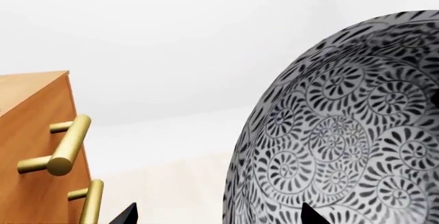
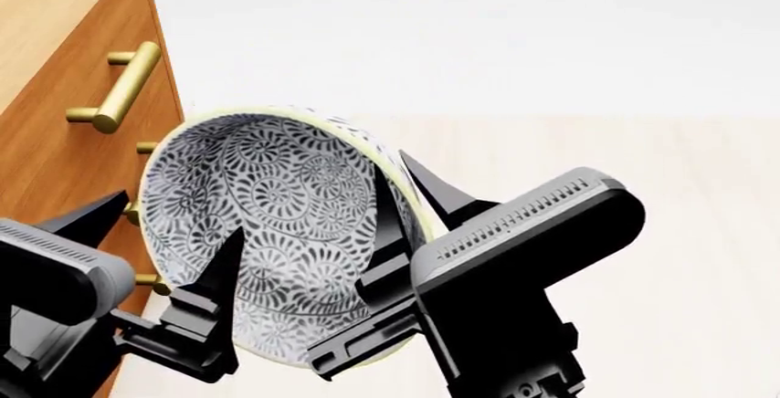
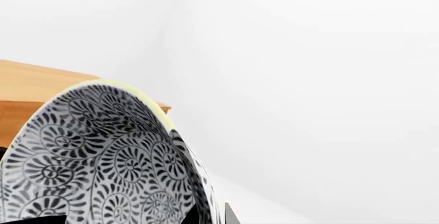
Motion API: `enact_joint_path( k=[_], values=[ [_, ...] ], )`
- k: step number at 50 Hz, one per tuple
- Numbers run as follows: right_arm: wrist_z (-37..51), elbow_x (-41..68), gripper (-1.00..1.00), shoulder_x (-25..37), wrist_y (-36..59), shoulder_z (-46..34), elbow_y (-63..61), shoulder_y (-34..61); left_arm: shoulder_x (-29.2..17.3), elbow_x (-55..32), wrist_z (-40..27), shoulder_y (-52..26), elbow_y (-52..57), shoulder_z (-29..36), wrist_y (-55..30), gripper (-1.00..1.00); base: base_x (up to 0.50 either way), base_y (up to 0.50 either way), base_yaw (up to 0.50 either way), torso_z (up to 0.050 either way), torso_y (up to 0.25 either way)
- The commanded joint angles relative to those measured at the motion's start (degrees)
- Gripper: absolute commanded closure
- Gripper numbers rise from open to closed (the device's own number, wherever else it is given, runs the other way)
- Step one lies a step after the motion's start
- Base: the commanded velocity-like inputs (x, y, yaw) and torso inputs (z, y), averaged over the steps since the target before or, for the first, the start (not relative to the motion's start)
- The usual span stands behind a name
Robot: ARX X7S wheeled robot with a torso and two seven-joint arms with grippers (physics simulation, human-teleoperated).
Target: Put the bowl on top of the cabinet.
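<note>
Bowl (image 2: pixel 274 206), deep and covered in dark grey floral swirls with a pale rim, hangs tipped on its side in the air between the two arms, its open mouth turned toward the head camera. Right gripper (image 2: pixel 408 206) has its dark fingers either side of the bowl's right wall, one inside and one outside the rim, closed onto it. Left gripper (image 2: pixel 171 234) sits at the bowl's lower left with its jaws spread: one finger (image 2: pixel 226 270) lies against the patterned inside, the other points off to the left, apart from the bowl, so it grips nothing.

Cabinet (image 2: pixel 73 142), orange-brown with brass bar handles (image 2: pixel 122 88), stands just to the left of the bowl, its drawer front close beside the rim. Its lighter wood top (image 3: pixel 41 80) shows in the right wrist view beyond the bowl's rim, with nothing on the part that shows. Pale floor (image 2: pixel 634 142) spreads out to the right.
</note>
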Motion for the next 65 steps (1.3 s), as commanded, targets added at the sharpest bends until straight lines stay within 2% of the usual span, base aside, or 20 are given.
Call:
enact_joint_path(
  k=[1, 2, 3, 24, 43, 44, 65],
  values=[
    [-0.02, -1.38, 1.0, -0.14, -0.04, 0.26, -0.08, 0.21, -0.31, -0.01, 0.13, 0.32, 0.14, 0.05, 0.42, -1.0, 0.0, 0.0, 0.0, 0.0, 0.0],
    [-0.01, -1.42, 1.0, -0.14, -0.05, 0.24, -0.08, 0.2, -0.32, -0.11, 0.21, 0.34, 0.15, 0.07, 0.43, -1.0, 0.0, 0.0, 0.0, 0.0, 0.0],
    [0.01, -1.4, 1.0, -0.16, -0.06, 0.27, -0.02, 0.21, -0.34, -0.07, 0.33, 0.35, 0.14, 0.16, 0.48, 1.0, 0.0, 0.0, 0.0, 0.0, 0.0],
    [0.02, -1.65, 1.0, 0.0, -0.33, 0.22, 0.27, -0.01, -0.59, 0.23, 0.52, 0.54, -0.11, 0.57, 1.06, 1.0, 0.0, 0.0, 0.0, 0.0, 0.0],
    [1.46, -1.22, 1.0, -1.04, 4.2, -0.69, 1.52, 2.25, -1.05, -0.33, -0.56, 0.54, 0.62, -0.15, 1.15, 1.0, 0.0, 0.0, 0.0, 0.0, 0.0],
    [1.37, -0.87, -1.0, -1.1, 4.43, -0.64, 1.65, 2.39, -1.11, -0.21, -0.46, 0.63, 0.65, -0.14, 1.31, 1.0, 0.0, 0.0, 0.0, 0.0, 0.0],
    [1.88, -1.29, -1.0, -0.85, 5.45, -1.08, 2.29, 2.44, -1.8, 0.03, -0.16, 2.18, 0.54, -0.77, 3.0, 1.0, 0.0, 0.0, 0.0, 0.0, 0.0]
  ],
)
